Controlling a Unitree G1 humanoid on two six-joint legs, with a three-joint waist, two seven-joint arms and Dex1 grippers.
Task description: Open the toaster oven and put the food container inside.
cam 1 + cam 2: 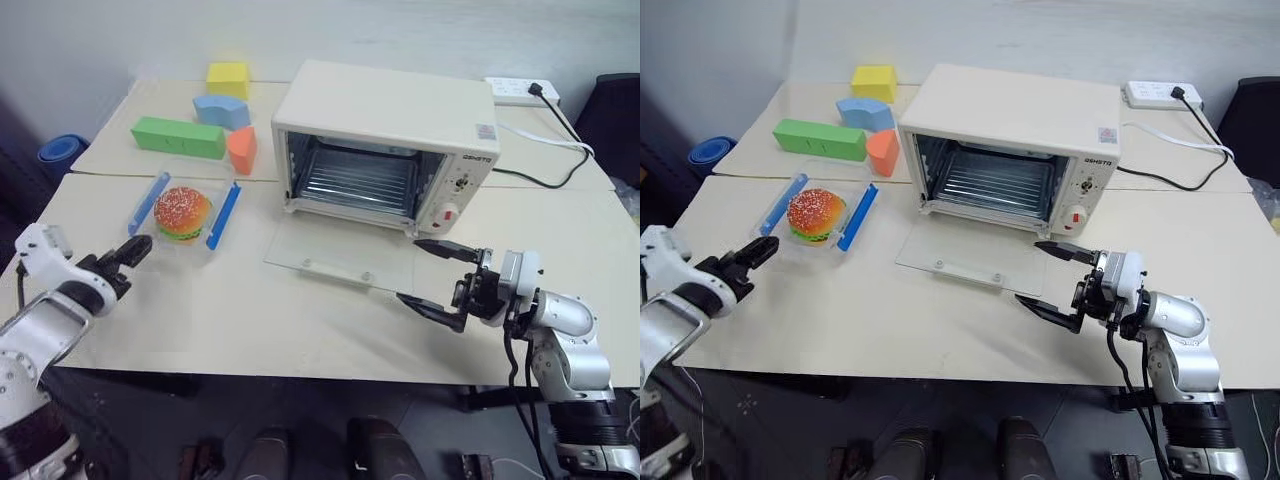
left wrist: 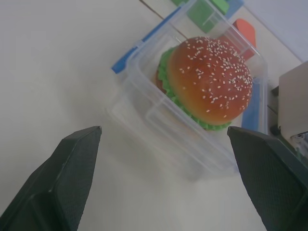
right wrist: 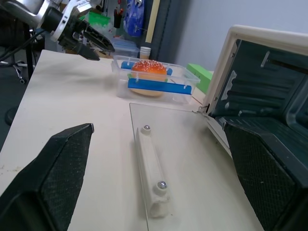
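The left gripper [image 1: 128,254] is hovering over the near left part of the table [image 1: 300,320], its two black fingers spread wide with nothing between them, pointing toward the food container [image 1: 184,216] and standing just short of it without touching. The food container is sitting on the table to the left of the toaster oven [image 1: 385,140], a toy hamburger [image 2: 209,79] showing through its clear walls and a blue clip on each side. Behind it, coloured foam blocks [image 1: 178,136] are lying near the far left of the table. The toaster oven is standing open, its glass door [image 1: 340,255] lying flat on the table with the cream bar handle [image 3: 151,171] facing up and the wire rack [image 1: 358,180] showing inside. The right gripper [image 1: 432,279] is hanging just beyond the door's right front corner, fingers wide apart and empty, pointing leftward.
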